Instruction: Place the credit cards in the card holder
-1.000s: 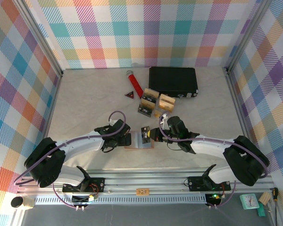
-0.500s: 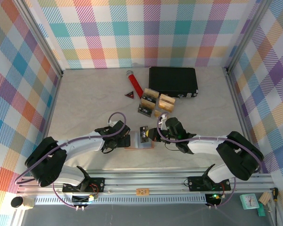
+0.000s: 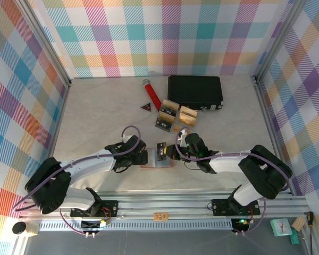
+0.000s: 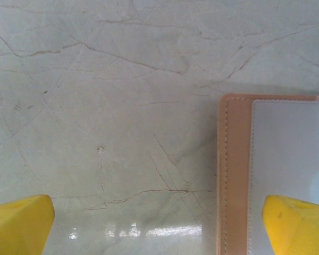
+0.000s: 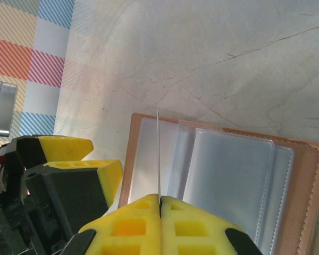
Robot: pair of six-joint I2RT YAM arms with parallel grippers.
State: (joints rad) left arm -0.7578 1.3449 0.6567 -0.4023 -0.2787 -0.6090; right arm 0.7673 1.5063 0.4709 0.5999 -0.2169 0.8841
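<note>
Against the frame a second back: the right arm's elbow has swung in toward 9 o'clock. The right pincer (image 3: 168, 152) has carried its credit card (image 3: 161, 151) slightly further toward 9 o'clock over the open card holder (image 3: 155, 163). The left arm is barely changed, and the left pincer (image 3: 142, 157) stays at the holder's 9 o'clock edge.

Top view: the holder lies open and flat on the worktop (image 3: 95, 122), at 6 o'clock of its centre, between the two pincers. The remaining credit cards (image 3: 168, 109) sit in a group at 12 o'clock of it, the red triangle (image 3: 146, 107) at 11, the black case (image 3: 195, 91) at 1.

Right wrist view adds: the right pincer's fingers (image 5: 133, 223) are pressed together on the card. The card is seen edge-on as a thin upright line over the clear pocket on the side toward the left pincer. We cannot tell whether its far edge touches the pocket.

Left wrist view adds: the left pincer's fingertips (image 4: 295, 226) are spread wide apart. Between them we see bare worktop and the holder's stitched tan corner, which one fingertip overlaps.
</note>
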